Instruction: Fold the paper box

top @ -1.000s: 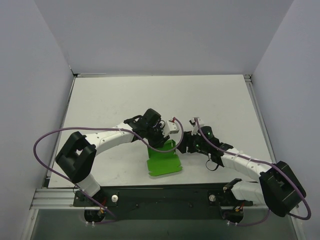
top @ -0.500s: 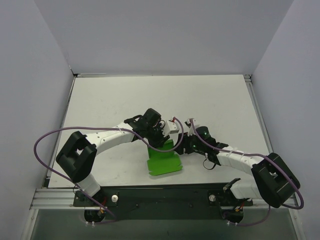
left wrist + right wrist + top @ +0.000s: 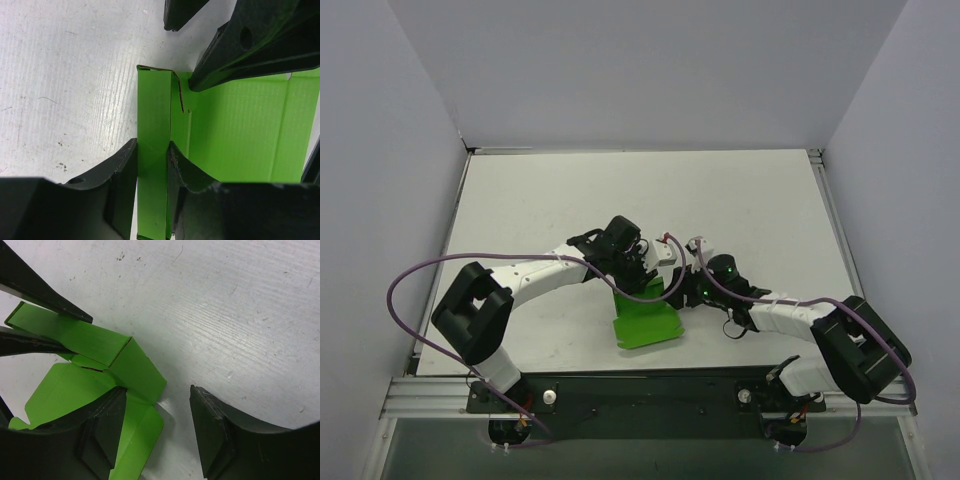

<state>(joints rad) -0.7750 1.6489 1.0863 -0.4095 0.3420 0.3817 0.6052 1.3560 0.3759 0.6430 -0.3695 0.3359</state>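
The left gripper (image 3: 151,150) still pinches the paper box (image 3: 235,135); the right gripper (image 3: 157,392), open, edged closer.

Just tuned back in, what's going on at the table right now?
The paper box lies partly folded toward the near edge of the table. The left jaws are pinched on one raised side wall of it. The right jaws stand open beside it, one finger over a green flap, gripping nothing. The box is not yet closed up.
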